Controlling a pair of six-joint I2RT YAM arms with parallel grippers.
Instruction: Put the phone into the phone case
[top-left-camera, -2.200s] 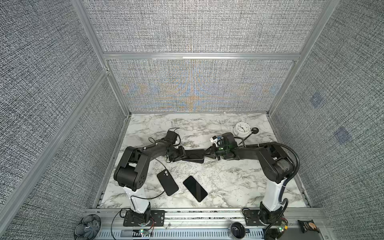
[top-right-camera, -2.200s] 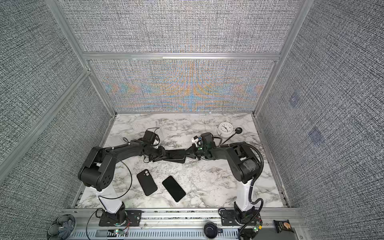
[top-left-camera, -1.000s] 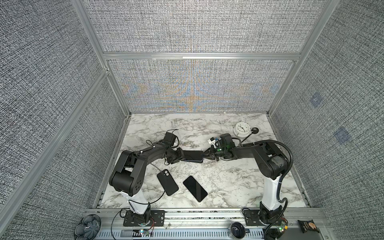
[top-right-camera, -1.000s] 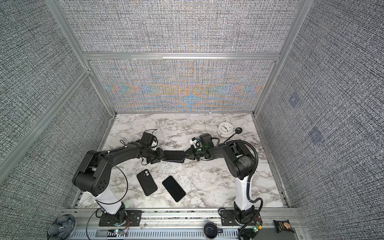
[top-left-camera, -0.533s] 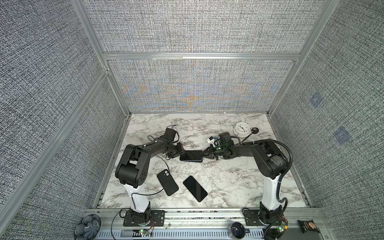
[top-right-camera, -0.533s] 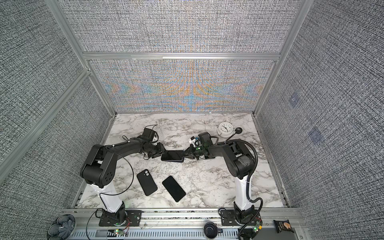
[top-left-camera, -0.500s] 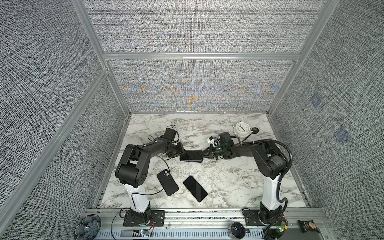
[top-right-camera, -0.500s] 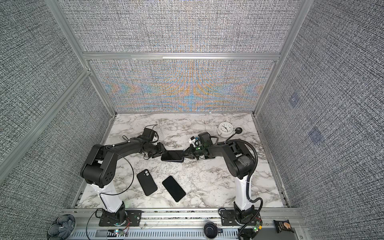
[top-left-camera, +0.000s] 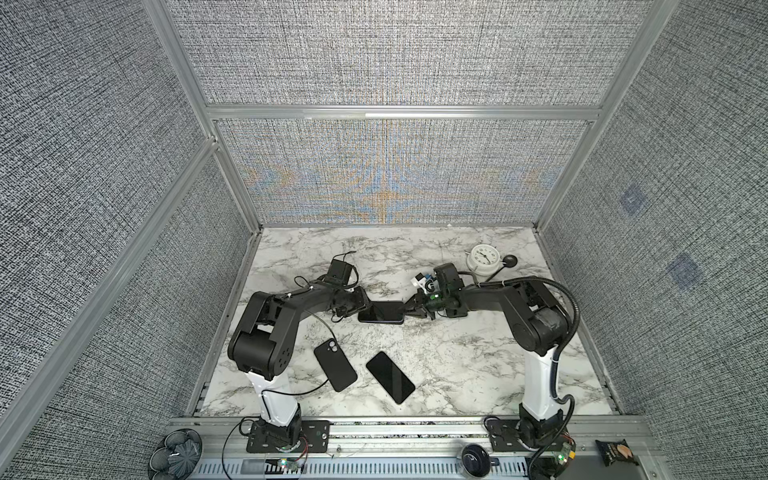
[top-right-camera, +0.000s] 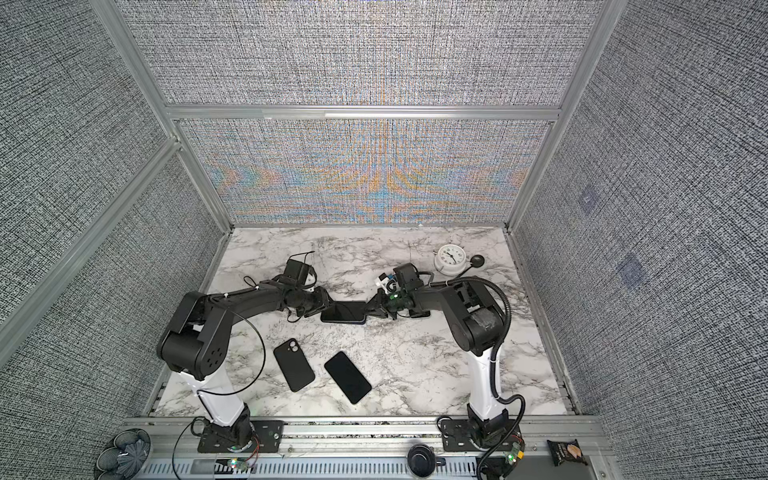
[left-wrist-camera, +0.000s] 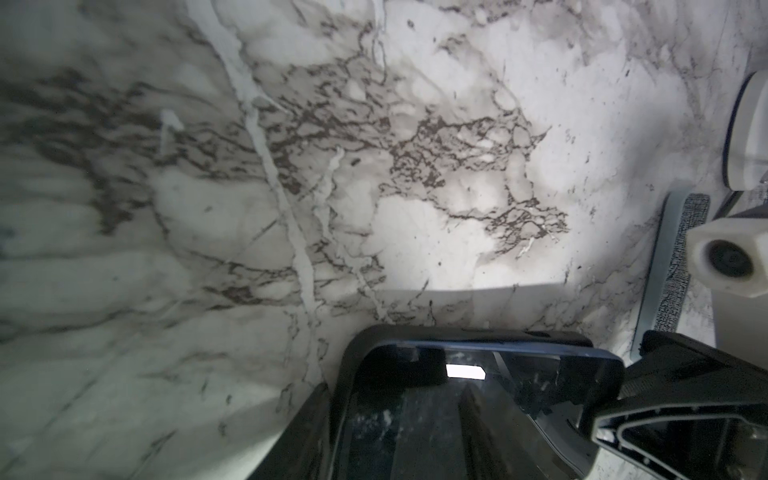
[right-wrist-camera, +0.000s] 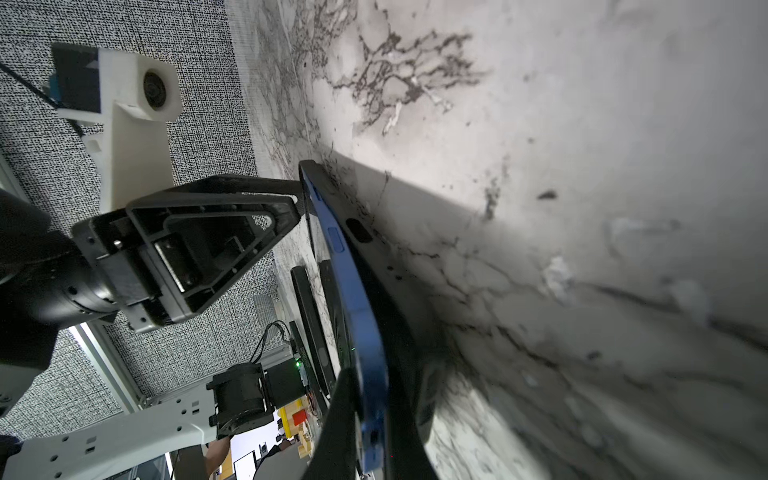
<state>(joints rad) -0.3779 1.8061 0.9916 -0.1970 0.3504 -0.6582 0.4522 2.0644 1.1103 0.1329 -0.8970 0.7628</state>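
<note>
A blue-edged phone (top-left-camera: 380, 312) (top-right-camera: 343, 312) hangs low over the marble between my two grippers, screen up. A black phone case (left-wrist-camera: 353, 353) (right-wrist-camera: 395, 266) wraps its underside. The phone (right-wrist-camera: 357, 299) sits at a slight angle to the case, and one corner (left-wrist-camera: 611, 365) stands proud of the rim. My left gripper (top-left-camera: 362, 306) (top-right-camera: 322, 309) is part open at the left end, one finger (left-wrist-camera: 307, 428) lying along the case's side. My right gripper (top-left-camera: 409, 311) (top-right-camera: 371, 311) (right-wrist-camera: 370, 419) is shut on the right end.
Nearer the front lie a black phone-shaped slab with camera lenses (top-left-camera: 335, 364) and a second black phone, screen up (top-left-camera: 390, 377). A white clock (top-left-camera: 481, 260) and a black knob (top-left-camera: 510, 261) stand at the back right. A loose cable (top-left-camera: 328, 332) trails from the left arm.
The left arm's elbow has shifted a little. The phone stays held by the right gripper in about the same place, and neither gripper has opened or closed.
</note>
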